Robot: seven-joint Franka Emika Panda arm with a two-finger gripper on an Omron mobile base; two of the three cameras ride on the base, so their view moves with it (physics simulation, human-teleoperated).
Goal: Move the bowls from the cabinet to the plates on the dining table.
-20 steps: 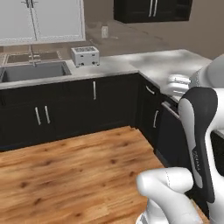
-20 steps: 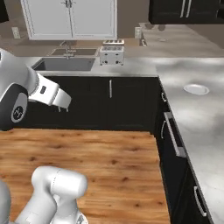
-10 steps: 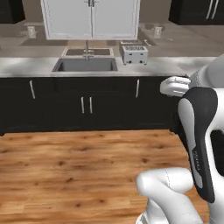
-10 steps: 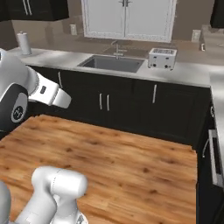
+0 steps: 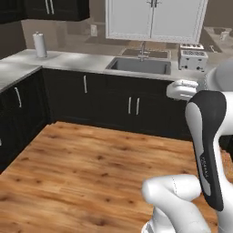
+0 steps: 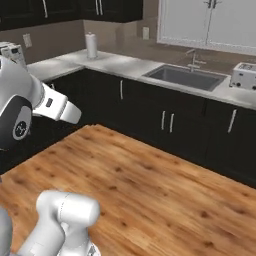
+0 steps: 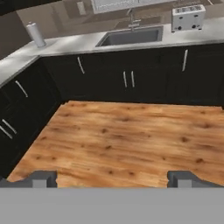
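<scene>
While its two dark finger tips [image 7: 41,178] stand far apart at the bottom of the hand view, the gripper [image 7: 112,179] is fully open and holds nothing, and between the tips there is only the wooden floor [image 7: 127,140]. Beyond the floor runs a row of dark base cabinets [image 7: 131,81] with short silver handles, and they carry a light counter [image 7: 70,43]. A steel sink [image 7: 129,37] with a faucet is set in this counter, a silver toaster [image 7: 188,17] stands to the right of it, and a paper towel roll [image 7: 35,34] stands upright to the far left, near the corner where the counter turns toward the near side. Above the sink, in the left base view, is a white window [image 5: 154,20] with two panes, and to the left of it is a dark wall cabinet [image 5: 45,9] with vertical silver handles, its doors closed. I cannot see bowls, and whether they are behind these doors I cannot tell.
</scene>
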